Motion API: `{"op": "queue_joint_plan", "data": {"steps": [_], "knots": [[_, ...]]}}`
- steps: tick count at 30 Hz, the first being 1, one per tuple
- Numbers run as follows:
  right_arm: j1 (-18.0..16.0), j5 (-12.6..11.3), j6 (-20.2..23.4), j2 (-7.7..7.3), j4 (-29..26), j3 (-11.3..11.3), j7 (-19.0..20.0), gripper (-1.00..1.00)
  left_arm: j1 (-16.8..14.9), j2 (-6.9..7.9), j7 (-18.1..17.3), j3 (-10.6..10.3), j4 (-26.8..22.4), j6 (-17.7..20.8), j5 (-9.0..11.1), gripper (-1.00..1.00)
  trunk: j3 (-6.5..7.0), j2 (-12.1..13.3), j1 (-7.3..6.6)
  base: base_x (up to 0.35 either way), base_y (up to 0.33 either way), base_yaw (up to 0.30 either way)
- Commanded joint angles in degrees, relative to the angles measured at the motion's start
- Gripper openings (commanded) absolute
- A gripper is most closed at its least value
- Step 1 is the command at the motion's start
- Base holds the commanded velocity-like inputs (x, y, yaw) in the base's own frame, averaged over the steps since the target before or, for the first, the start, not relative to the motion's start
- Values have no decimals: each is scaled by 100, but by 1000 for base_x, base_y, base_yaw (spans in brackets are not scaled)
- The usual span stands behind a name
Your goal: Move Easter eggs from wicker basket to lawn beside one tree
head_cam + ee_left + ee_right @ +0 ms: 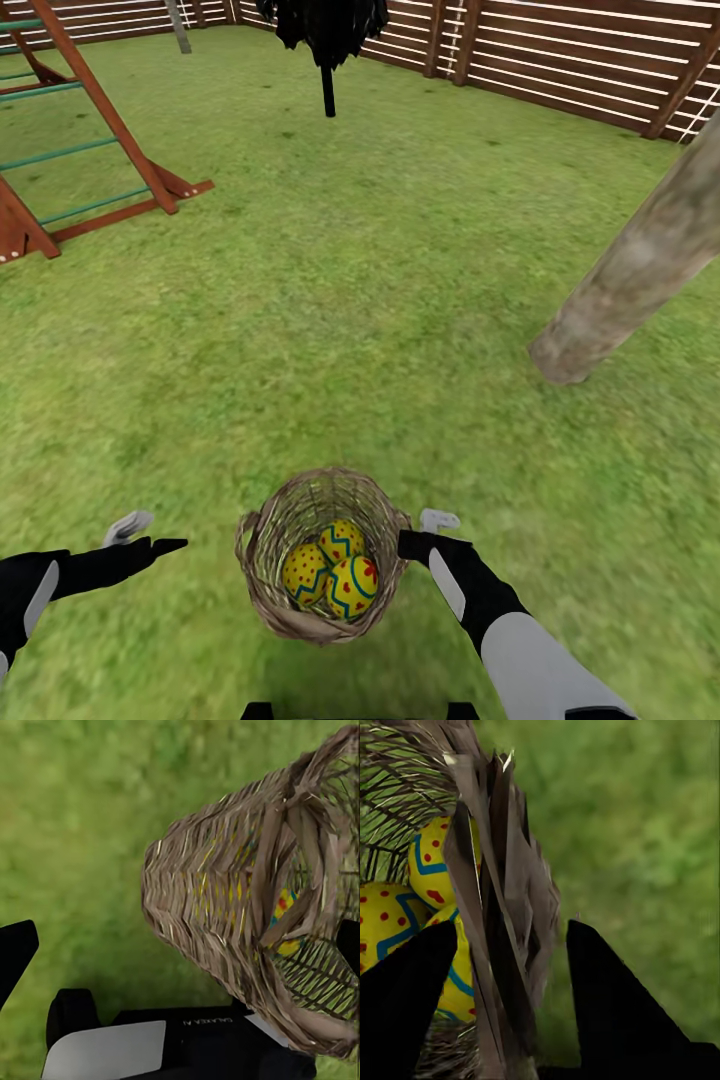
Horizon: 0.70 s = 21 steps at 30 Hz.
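The wicker basket (322,555) stands near the robot on the lawn (350,300), with the three Easter eggs (333,580) inside. The right gripper (510,967) has its jaws astride the basket's right rim, one inside and one outside. The left gripper (150,535), jaws apart, hangs left of the basket. The tree (640,270) trunk stands far right.

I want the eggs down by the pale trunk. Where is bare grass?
Bare lawn spreads between the wicker basket and the pale tree trunk, all round its base. It is crowded only at the basket: three Easter eggs inside, right tool straddling its rim.
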Motion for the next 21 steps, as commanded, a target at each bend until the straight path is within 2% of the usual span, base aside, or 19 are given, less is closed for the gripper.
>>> {"op": "queue_joint_plan", "data": {"steps": [1,13,21], "knots": [[-1,-66,23,2,-11,1,3,100,-3,-5,-17,17,-1,51,5,100,-3,-2,0,0,0,0],[-1,-65,29,2,-11,-13,333,100,-3,-23,-16,25,-1,52,7,100,-3,-2,0,0,0,0],[-1,-69,29,2,-11,-9,341,100,-2,-23,-16,25,-1,52,7,100,-3,-2,0,0,0,0]]}}
